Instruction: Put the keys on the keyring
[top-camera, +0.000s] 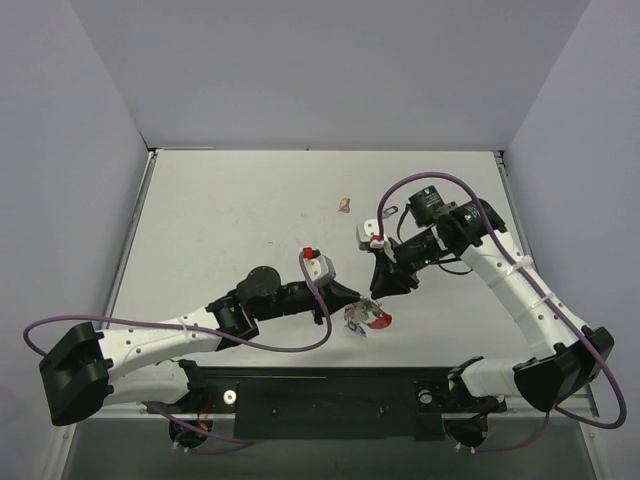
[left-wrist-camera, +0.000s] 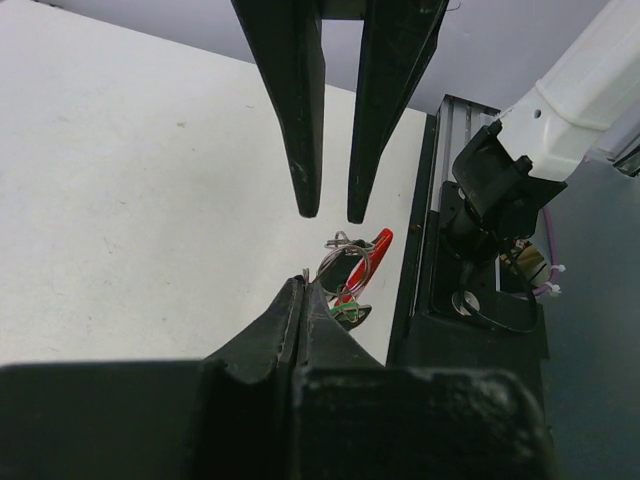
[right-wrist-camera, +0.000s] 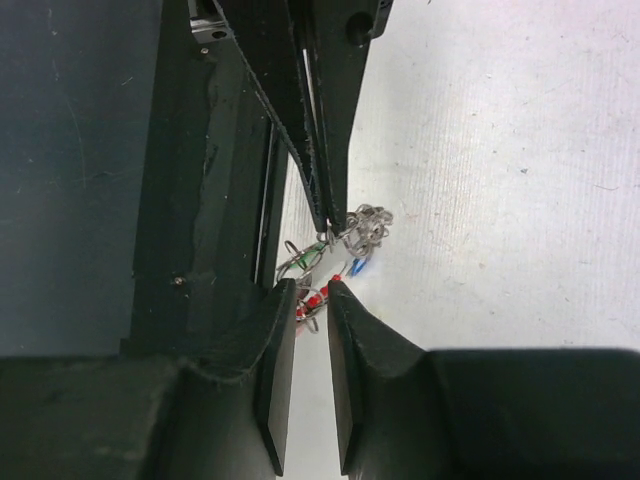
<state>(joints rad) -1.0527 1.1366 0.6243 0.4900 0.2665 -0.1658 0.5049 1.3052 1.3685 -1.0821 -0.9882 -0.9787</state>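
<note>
The keys (top-camera: 362, 318) hang in a small silver tangle with red, blue and green bits near the table's front edge. My left gripper (top-camera: 350, 301) is shut on a thin wire loop of the keyring (left-wrist-camera: 343, 262), which pokes out at its tips (left-wrist-camera: 303, 282). In the right wrist view the left gripper (right-wrist-camera: 330, 222) pinches that wire beside the keys (right-wrist-camera: 369, 228). My right gripper (right-wrist-camera: 310, 292) hovers just over the tangle with a narrow gap between its jaws. A red bit (right-wrist-camera: 312, 297) shows in that gap. From the left wrist, the right gripper (left-wrist-camera: 330, 213) has nothing between its tips.
A small tan lump (top-camera: 345, 204) lies farther back on the white table (top-camera: 230, 230). The black base rail (top-camera: 330, 385) runs along the near edge, lower than the keys. Grey walls enclose the left, back and right sides.
</note>
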